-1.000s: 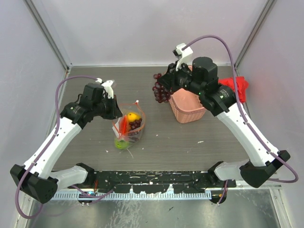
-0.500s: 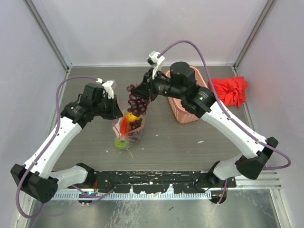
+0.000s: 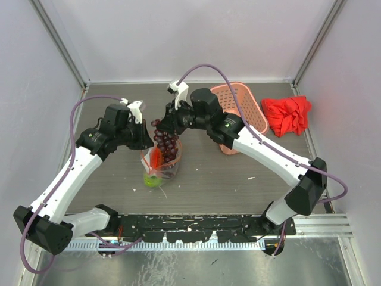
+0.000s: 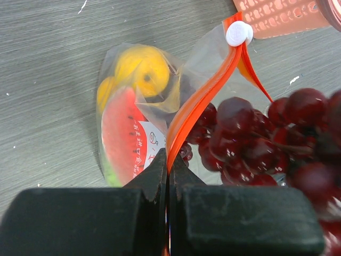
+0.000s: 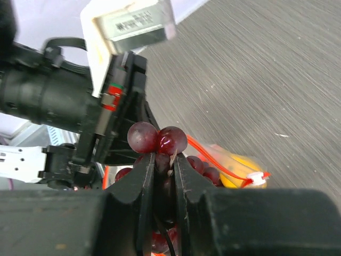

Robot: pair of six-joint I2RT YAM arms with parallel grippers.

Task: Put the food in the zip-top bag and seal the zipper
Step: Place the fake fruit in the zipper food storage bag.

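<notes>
grey table (image 3: 250, 185): right hand (image 3: 166, 121) holds grapes (image 3: 165, 138) over bag (image 3: 172, 169).

Grape bunch (image 3: 165, 142) dark purple-maroon, glossy. Zip-top bag (image 4: 206, 49) clear; zipper (image 4: 205, 90) orange-red, slider (image 4: 238, 33) white. Yellow piece (image 4: 141, 66) inside; red piece (image 4: 121, 136), green-edged, maybe watermelon print. Lime-green ball (image 3: 153, 180) at bag's lower end. Basket (image 3: 253, 113) pink lattice, upper right; cloth (image 3: 287, 114) red. Table (image 3: 238, 173) grey, streaked.
</notes>
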